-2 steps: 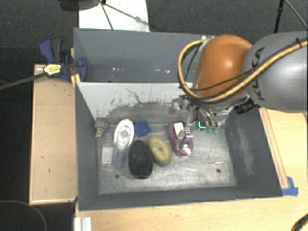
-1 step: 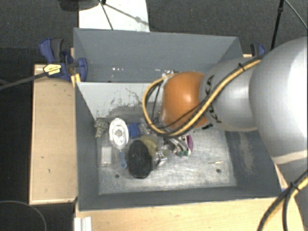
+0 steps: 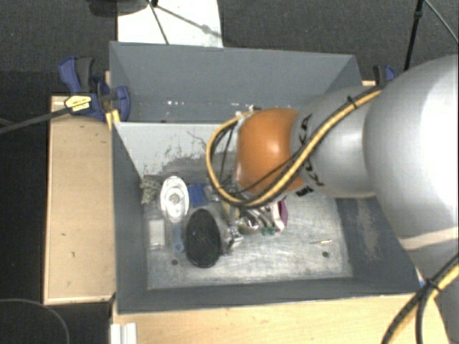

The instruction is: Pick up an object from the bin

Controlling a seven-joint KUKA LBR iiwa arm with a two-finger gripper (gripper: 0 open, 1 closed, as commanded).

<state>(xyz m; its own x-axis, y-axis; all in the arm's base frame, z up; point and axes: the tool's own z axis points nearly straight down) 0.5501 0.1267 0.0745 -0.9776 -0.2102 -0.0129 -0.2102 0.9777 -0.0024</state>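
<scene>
My gripper (image 3: 242, 226) hangs low over the middle of the bin floor, mostly hidden under the arm's wrist. A black oval object (image 3: 202, 239) lies right beside it on its left, touching or nearly touching its metal body. A purple item (image 3: 282, 212) with small green bits (image 3: 270, 229) sits just right of the gripper, partly covered by the wrist. Up and to the left is a white round-capped object (image 3: 173, 198) with a blue piece (image 3: 194, 192) next to it.
A small clear block (image 3: 155, 233) and a greyish crumpled piece (image 3: 149, 188) lie by the left wall. A tiny metal bit (image 3: 325, 243) rests alone on the right part of the floor. The arm covers the bin's upper right.
</scene>
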